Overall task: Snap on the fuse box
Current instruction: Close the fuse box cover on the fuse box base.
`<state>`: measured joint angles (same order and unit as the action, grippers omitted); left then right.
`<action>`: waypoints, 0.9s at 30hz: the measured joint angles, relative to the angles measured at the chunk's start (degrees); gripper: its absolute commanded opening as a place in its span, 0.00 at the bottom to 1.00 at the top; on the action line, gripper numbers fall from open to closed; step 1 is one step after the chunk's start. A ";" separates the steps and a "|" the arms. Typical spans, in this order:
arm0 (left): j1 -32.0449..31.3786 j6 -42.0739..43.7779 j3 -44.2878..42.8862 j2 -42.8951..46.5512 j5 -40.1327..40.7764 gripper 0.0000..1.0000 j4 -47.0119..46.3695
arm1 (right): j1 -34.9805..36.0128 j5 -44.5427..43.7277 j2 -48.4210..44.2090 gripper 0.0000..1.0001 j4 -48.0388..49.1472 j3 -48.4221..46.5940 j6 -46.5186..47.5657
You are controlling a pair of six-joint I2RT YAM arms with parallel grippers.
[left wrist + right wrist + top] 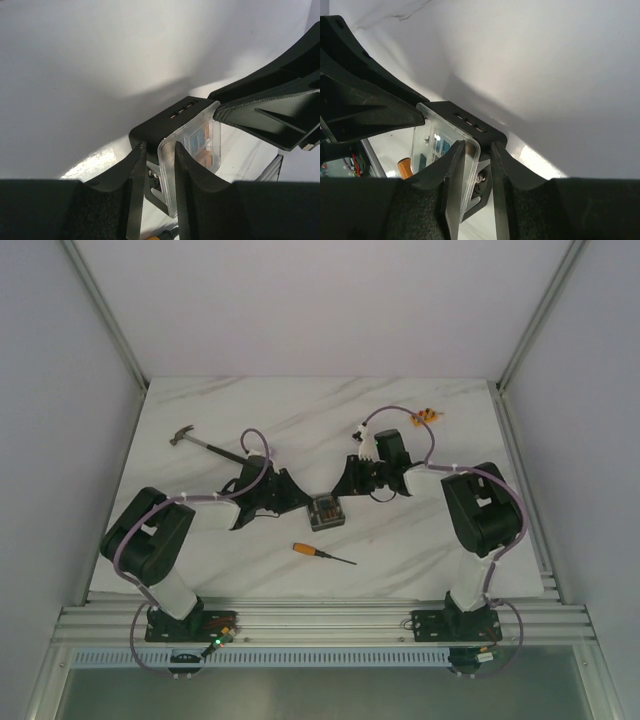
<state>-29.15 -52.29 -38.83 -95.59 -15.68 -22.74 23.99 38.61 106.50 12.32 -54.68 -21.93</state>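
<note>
The fuse box [326,511] is a small black square with a clear lid, at the middle of the table between my two grippers. From the left, my left gripper [303,502] reaches its edge. In the left wrist view the left gripper [160,146] has one finger on the clear lid [200,142] and the other against the black body [165,122]. My right gripper [350,483] comes in from the right. In its wrist view the right gripper [477,144] pinches the lid [432,137] and the black body [470,117] the same way. Orange and blue fuses show through the lid.
A hammer [200,443] lies at the back left. An orange-handled screwdriver [322,554] lies in front of the fuse box. A small orange and black part [428,417] sits at the back right, with a white piece [366,443] behind the right gripper.
</note>
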 measured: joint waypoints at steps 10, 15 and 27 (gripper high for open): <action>-2.32 -4.13 4.24 0.87 -0.22 0.34 -6.75 | 4.17 -0.28 6.32 0.35 -4.28 -8.15 4.79; -5.86 -3.98 5.20 3.89 -0.04 0.47 -2.40 | 6.16 -1.88 7.02 0.46 -8.72 -12.04 6.10; -5.90 6.32 -5.49 7.78 7.96 0.64 12.22 | 4.04 -14.43 -18.62 0.43 -12.02 0.11 4.96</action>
<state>-35.05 -45.98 -44.31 -87.81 -7.73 -10.52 28.03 24.18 87.88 0.30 -54.57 -16.97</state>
